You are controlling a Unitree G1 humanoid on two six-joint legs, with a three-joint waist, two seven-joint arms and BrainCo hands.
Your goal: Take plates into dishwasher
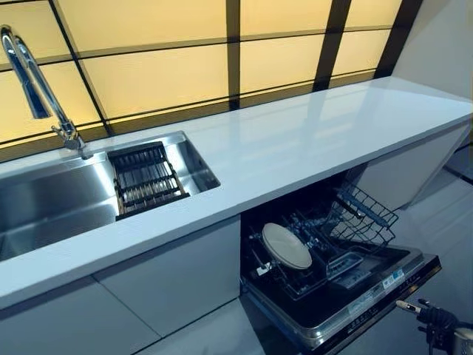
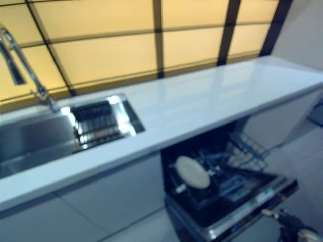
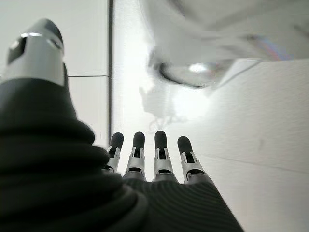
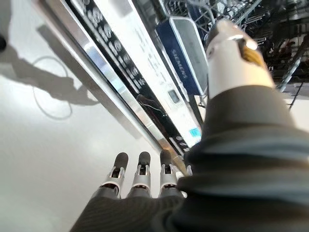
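One white plate [image 1: 287, 245] stands tilted in the lower rack [image 1: 347, 222] of the open dishwasher [image 1: 355, 303] under the counter; it also shows in the right eye view [image 2: 192, 172]. My right hand [image 1: 436, 323] hangs low at the bottom right, just off the dishwasher door's front edge. In the right wrist view its fingers [image 4: 140, 176] are straight and empty, next to the door's control strip [image 4: 120, 53]. My left hand [image 3: 149, 159] shows only in the left wrist view, fingers straight, holding nothing, over pale floor.
A white counter [image 1: 310, 140] runs across the view. A steel sink [image 1: 52, 200] with a tall tap [image 1: 37, 81] and a dark drain rack [image 1: 148, 177] sits at the left. White cabinet fronts [image 1: 162, 281] stand left of the dishwasher.
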